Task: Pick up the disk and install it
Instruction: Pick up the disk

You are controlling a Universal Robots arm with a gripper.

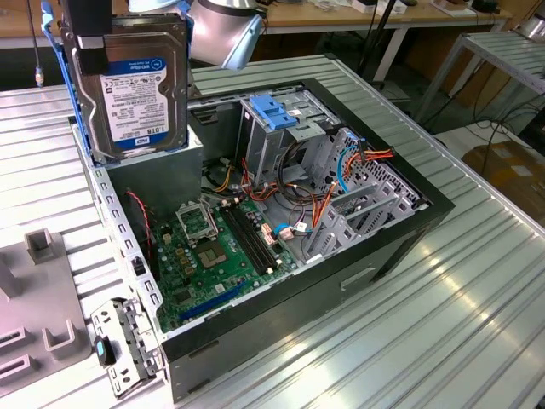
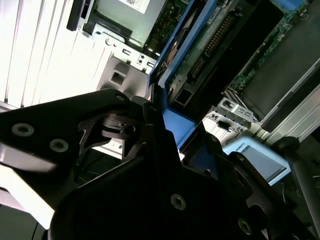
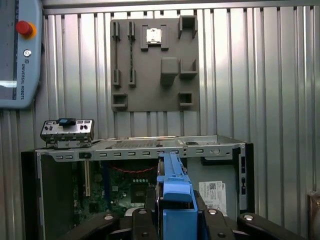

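Observation:
The disk (image 1: 140, 85) hangs upright in the air at the exterior view's upper left, above the far-left corner of the open computer case (image 1: 383, 247). Its label faces the camera and blue rails frame its sides. My gripper (image 1: 111, 25) is shut on the disk's top end. In the first wrist view the disk's blue rail and end tab (image 3: 174, 192) stand edge-on between my black fingers (image 3: 145, 220), over the case's inside. The second wrist view shows the blue rail (image 2: 175, 122) clamped in the black gripper body, with the drive's circuit side running away from it.
Inside the case lie a green motherboard (image 1: 213, 247), bundled cables and a metal drive cage topped by a light-blue latch plate (image 1: 277, 111). A grey fixture plate (image 1: 34, 298) and a loose metal bracket (image 1: 128, 341) rest on the ribbed metal table (image 1: 443, 324). A teach pendant (image 3: 17, 50) lies beyond.

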